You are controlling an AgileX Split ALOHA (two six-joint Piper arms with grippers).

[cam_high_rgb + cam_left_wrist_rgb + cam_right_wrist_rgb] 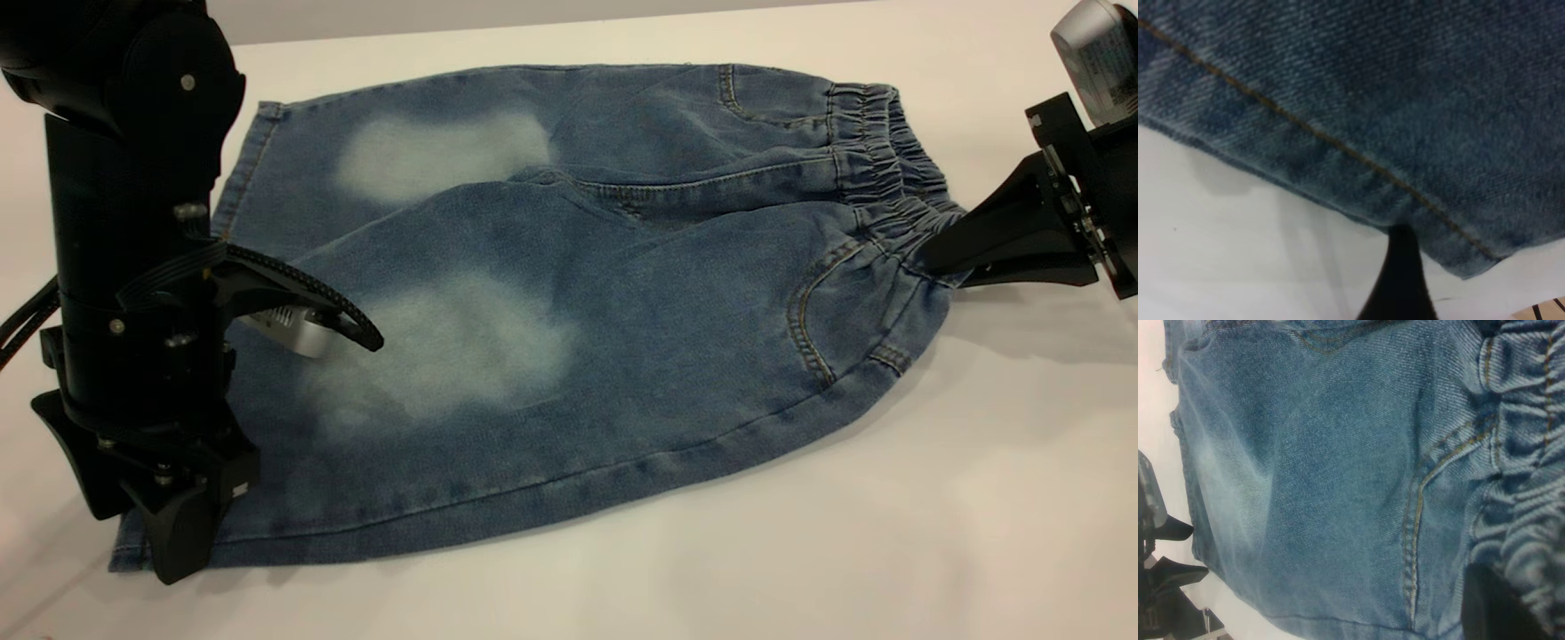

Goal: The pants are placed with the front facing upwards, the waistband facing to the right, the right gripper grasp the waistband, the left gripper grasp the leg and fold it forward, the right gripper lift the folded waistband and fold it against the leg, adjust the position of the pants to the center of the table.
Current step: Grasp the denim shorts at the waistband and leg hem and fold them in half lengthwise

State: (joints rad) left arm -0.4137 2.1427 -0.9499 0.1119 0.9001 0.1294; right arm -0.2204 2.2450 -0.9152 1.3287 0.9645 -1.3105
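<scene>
The counter (889, 551) is a broad, pale, smooth surface that spreads well beyond everything on it. The pants (622, 356) lie on it front up, the legs reaching toward the exterior view's left and the waist toward its right. The near leg overlaps the far one along a diagonal fold, and each leg carries a pale bleached patch. Tan stitching outlines a curved pocket near the waist and runs along the hems.

The left arm stands as a thick black column at the left of the exterior view, over the near leg's hem corner. The left gripper (173, 524) points down at that corner, its tips at the cloth's edge. In the left wrist view one dark finger (1399, 280) touches the hem edge beside the stitched line; the jaws are open, not clamped on the denim.

The waistband (876, 164) is a ruched, gathered strip at the right end of the pants, its near part bunched upward. The right gripper (932, 253) comes in low from the right, and its tapered jaws are closed on the gathered waistband at that near part.
</scene>
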